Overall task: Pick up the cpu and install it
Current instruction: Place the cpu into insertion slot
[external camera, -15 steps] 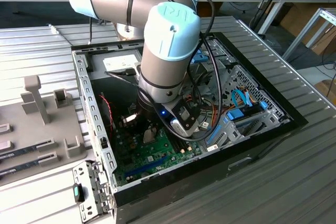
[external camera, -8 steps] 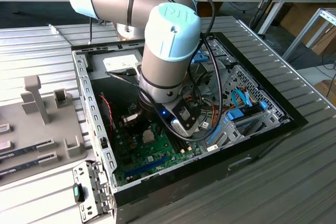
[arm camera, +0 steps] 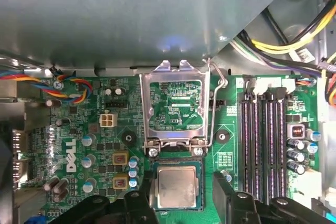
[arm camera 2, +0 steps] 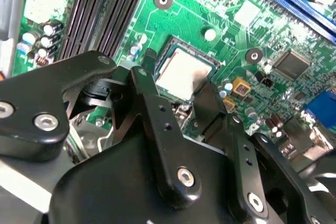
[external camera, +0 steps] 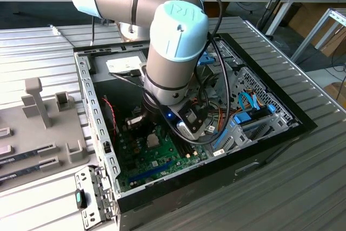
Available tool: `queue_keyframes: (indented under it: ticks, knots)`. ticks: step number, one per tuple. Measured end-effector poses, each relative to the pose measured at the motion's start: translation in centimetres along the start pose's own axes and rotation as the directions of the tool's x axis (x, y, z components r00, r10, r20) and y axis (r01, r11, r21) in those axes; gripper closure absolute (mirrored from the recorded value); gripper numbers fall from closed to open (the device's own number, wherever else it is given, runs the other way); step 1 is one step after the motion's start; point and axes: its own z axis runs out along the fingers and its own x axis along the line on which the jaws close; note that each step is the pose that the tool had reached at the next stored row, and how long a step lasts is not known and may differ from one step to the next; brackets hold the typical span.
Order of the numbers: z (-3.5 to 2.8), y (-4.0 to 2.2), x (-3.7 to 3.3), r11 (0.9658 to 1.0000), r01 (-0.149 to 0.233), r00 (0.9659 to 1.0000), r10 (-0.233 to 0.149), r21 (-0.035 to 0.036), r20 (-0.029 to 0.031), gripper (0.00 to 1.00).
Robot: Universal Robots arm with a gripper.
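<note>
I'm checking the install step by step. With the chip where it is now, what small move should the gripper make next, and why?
Probably lift straight up a little. The cpu lies flat in its socket with the retention frame flipped open, and the gripper fingers stand apart on either side, so rising should clear it without dragging.

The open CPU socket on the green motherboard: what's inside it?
The cpu, a small silver-topped square chip with a green rim, lies in the socket. The contacts beneath are covered. The metal retention frame stands flipped open.

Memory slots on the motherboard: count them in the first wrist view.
4, standing side by side as long dark parallel strips: and, beside the open socket frame. The tool's black links cover their near ends.
</note>
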Motion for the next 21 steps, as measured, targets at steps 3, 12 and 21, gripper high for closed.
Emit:
queue_keyframes:
  ticks: [3,12,21]
  knots:
    - [-0.03,0.07,-0.09,1.0000,0.000,1.0000,0.000,-0.0033,-0.0001,0.45]
    - [-1.00,0.19,-2.95,0.9996,-0.001,0.9999,0.000,-0.0296,-0.0115,0.89]
    - [-1.05,0.20,-3.61,0.9986,-0.001,0.9999,0.000,-0.0532,-0.0144,0.89]
